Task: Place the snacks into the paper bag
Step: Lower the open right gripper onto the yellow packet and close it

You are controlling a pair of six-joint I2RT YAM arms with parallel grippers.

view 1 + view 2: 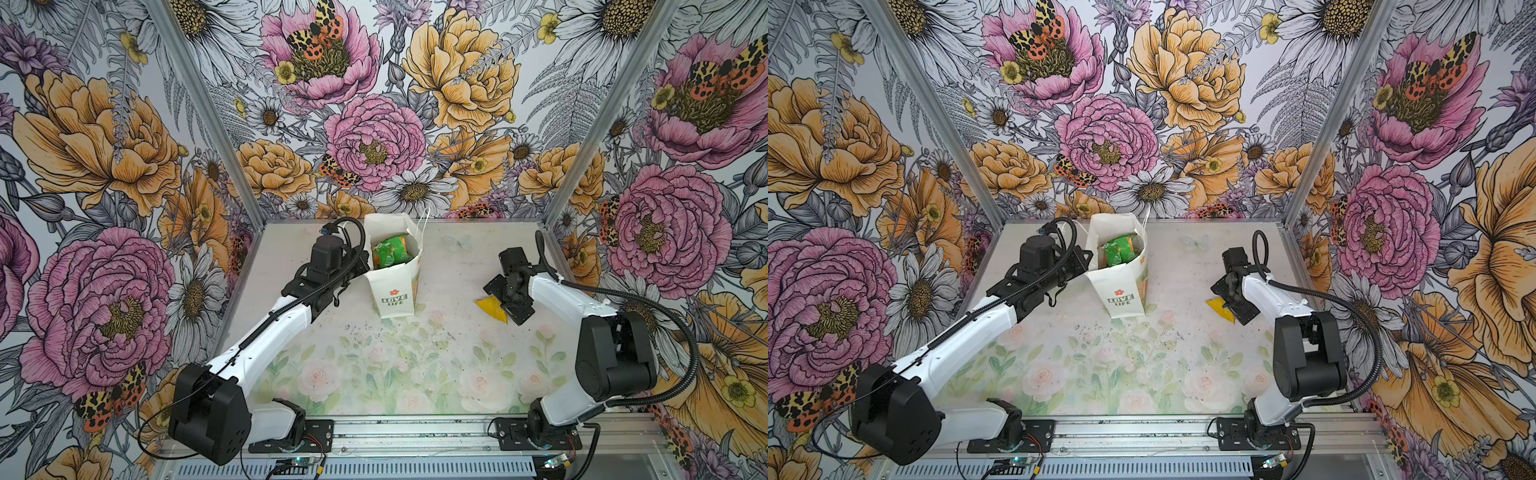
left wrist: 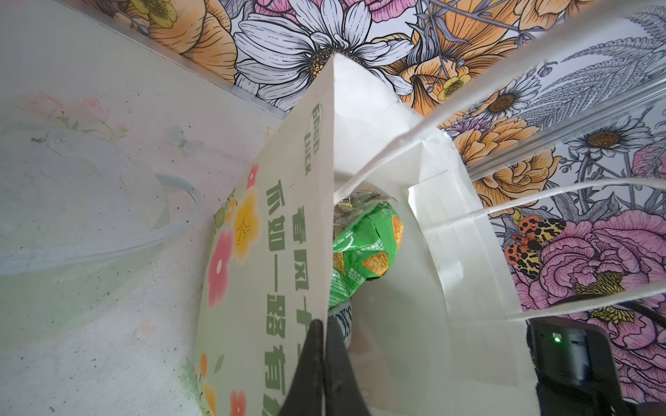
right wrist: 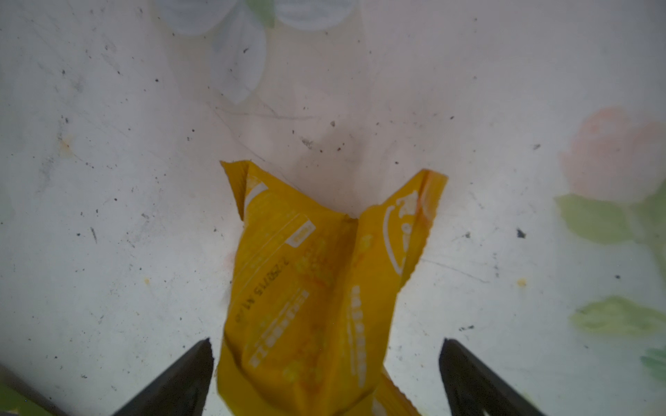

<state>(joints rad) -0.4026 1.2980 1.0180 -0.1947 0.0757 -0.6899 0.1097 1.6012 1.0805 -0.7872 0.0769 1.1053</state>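
Note:
The white paper bag (image 1: 397, 291) (image 1: 1126, 293) stands upright at the back middle of the table, mouth open. My left gripper (image 2: 325, 322) is shut on the rim of its printed wide face (image 2: 259, 288). Inside lie snacks: a green packet (image 1: 390, 249) (image 2: 364, 245) on top and a teal packet (image 2: 346, 318) partly hidden under it. One yellow snack packet (image 1: 490, 306) (image 1: 1219, 306) (image 3: 310, 281) lies crumpled on the table at the right. My right gripper (image 3: 326, 342) (image 1: 508, 296) stands open right over it, one finger on each side, not touching it.
The bag's white cord handles (image 2: 468, 108) hang loose above its mouth. Flowered walls with metal corner posts (image 1: 582, 158) close in the left, back and right. The rose-printed table (image 1: 374, 365) ends at a metal rail (image 1: 415, 436) at the front, where both arm bases sit.

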